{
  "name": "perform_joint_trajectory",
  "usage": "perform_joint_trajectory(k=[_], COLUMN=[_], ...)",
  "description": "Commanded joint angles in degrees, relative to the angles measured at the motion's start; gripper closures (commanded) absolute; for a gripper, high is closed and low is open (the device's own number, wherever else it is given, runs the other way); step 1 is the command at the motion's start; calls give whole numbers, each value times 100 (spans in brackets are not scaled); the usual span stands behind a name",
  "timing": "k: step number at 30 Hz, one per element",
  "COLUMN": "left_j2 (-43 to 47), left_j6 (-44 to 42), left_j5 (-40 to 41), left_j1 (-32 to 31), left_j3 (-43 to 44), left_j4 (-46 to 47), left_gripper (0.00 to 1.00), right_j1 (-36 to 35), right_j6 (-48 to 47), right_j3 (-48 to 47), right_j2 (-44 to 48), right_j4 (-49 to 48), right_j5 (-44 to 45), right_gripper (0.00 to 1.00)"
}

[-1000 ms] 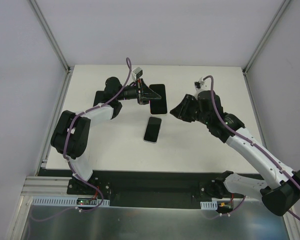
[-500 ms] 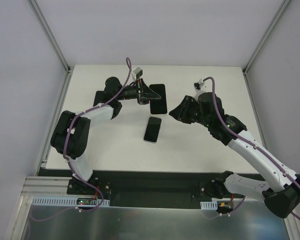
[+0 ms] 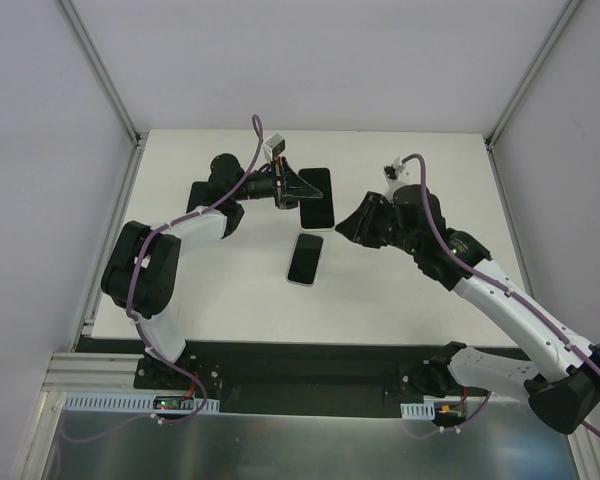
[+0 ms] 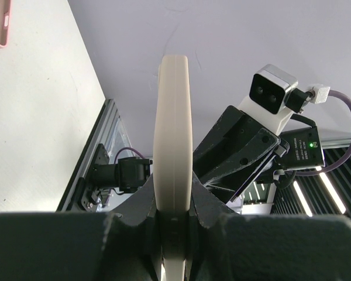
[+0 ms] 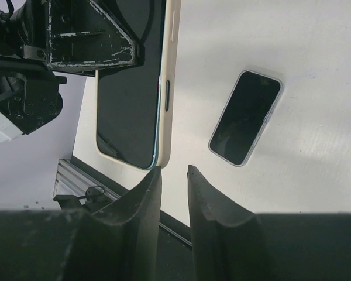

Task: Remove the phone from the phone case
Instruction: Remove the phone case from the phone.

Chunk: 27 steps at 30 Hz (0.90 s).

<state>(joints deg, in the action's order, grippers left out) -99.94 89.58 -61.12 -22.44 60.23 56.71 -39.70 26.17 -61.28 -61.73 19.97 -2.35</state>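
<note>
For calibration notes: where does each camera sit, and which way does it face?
Top: overhead behind the robot, looking down on the table; left arm and right arm show.
Left wrist: looks along the left gripper clamping the cased phone.
Right wrist: looks past the right gripper at the loose phone.
Shared: all three show the cased phone.

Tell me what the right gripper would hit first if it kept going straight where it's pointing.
Probably the cased phone held by the left gripper: the right gripper points at its near cream edge. The loose phone lies off to one side. Depth is unclear.
</note>
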Motion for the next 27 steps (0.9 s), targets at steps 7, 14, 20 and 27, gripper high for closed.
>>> perform_joint_trajectory(k=[7,14,20,27], left_j2=[423,476,484,440], left_j6=[-28,-37,-81,-90], left_j5=[-67,-84,-93,-84], left_j1=[-6,2,2,2], left_j3=[191,200,156,130], left_j4=[359,350,306,306], left_gripper=[100,100,100,100], right_j1=[-37,-29,-29,-37], right_j6=[-121,-165,-130,-157], right_j3=[-332,-350,-367,-447], right_j2=[-58,-278,-146,100], right_j4=[-133,-116,-160,-98], right_j5=[138,191,191,349], right_gripper=[73,74,74,74])
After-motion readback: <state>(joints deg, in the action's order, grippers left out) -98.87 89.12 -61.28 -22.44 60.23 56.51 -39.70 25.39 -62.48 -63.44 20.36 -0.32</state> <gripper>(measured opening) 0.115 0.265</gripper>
